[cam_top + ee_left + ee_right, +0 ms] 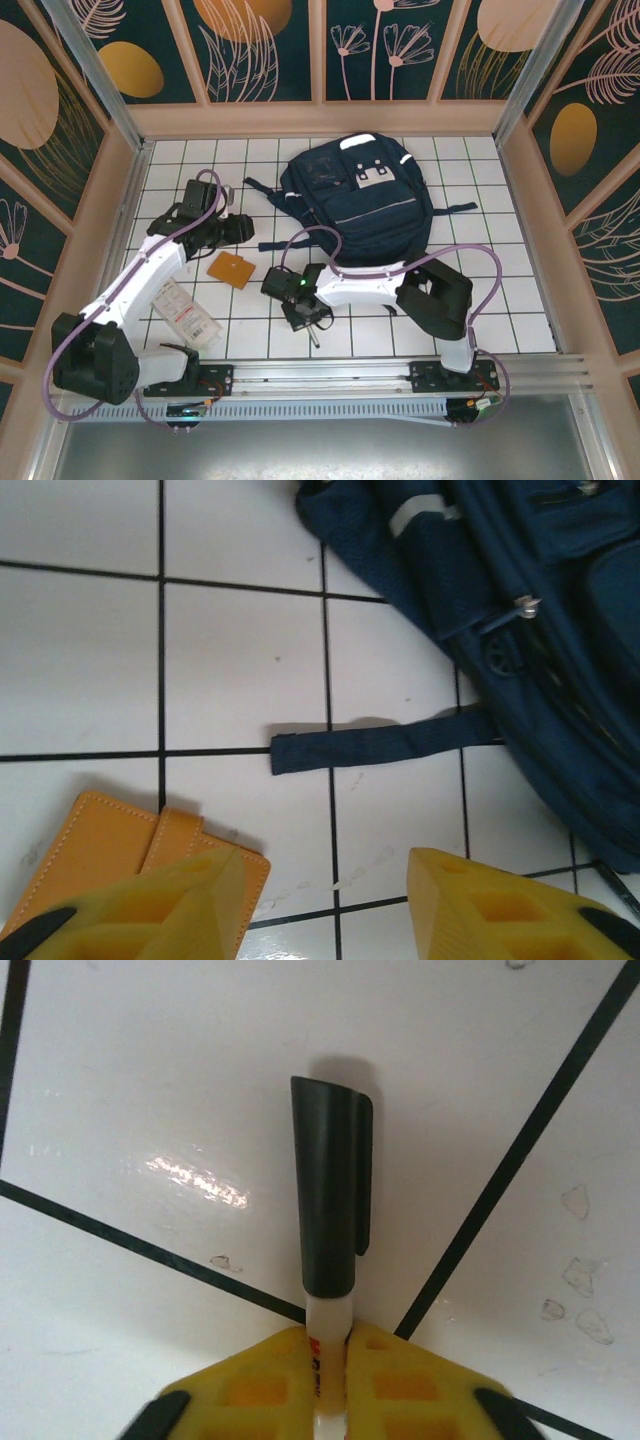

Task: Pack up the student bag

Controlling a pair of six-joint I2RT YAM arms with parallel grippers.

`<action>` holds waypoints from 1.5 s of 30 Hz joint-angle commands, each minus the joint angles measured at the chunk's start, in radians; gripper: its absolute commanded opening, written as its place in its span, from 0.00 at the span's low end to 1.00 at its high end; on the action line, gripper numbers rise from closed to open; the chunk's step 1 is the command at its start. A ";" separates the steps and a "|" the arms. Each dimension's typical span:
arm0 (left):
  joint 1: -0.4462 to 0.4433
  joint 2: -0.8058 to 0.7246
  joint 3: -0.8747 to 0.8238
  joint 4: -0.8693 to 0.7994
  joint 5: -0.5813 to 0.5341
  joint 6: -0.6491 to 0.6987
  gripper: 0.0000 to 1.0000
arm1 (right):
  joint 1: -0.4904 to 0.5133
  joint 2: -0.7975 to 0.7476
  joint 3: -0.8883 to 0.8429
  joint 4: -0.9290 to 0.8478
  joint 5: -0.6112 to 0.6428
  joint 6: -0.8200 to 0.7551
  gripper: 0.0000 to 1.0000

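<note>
Yellow fingers (250, 1385) of the right jaws are pressed together on the white barrel of a pen (330, 1200), whose dark cap points away from them over the white-tiled counter (150, 1080). Seen from above, those jaws sit low toward the counter's near edge, about its middle, and the pen (314, 336) sticks out toward that edge. The left jaws stand partly open with nothing between them (both fingers (190, 900) frame the bottom of the left wrist view). They hang above a tan leather wallet (100, 845) that lies flat near a dark strap (380, 745) running out from the bag. The student bag (365, 205) lies flat at the middle of the counter's far edge, front pocket up. A clear packet (185, 312) rests toward the near left corner, beside the left arm.
</note>
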 commanded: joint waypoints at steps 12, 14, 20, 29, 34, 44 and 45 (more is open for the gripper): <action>0.019 0.003 -0.058 0.038 -0.117 -0.137 0.53 | -0.090 -0.045 -0.047 0.090 -0.047 -0.062 0.17; 0.042 0.025 -0.061 0.012 -0.142 -0.182 0.52 | -0.089 -0.038 -0.040 0.088 -0.045 -0.066 0.31; 0.092 0.024 -0.097 -0.067 -0.196 -0.262 0.50 | -0.102 -0.062 0.075 0.124 -0.049 -0.141 0.44; 0.169 0.094 -0.240 0.034 -0.086 -0.367 0.23 | -0.239 0.134 0.258 0.462 -0.383 -0.183 0.48; 0.175 0.155 -0.300 0.096 -0.094 -0.396 0.19 | -0.252 0.304 0.417 0.444 -0.374 -0.204 0.49; 0.177 0.190 -0.391 0.164 -0.147 -0.361 0.16 | -0.268 0.443 0.511 0.411 -0.450 -0.214 0.51; 0.177 0.194 -0.392 0.166 -0.147 -0.359 0.15 | -0.271 0.450 0.513 0.419 -0.490 -0.205 0.50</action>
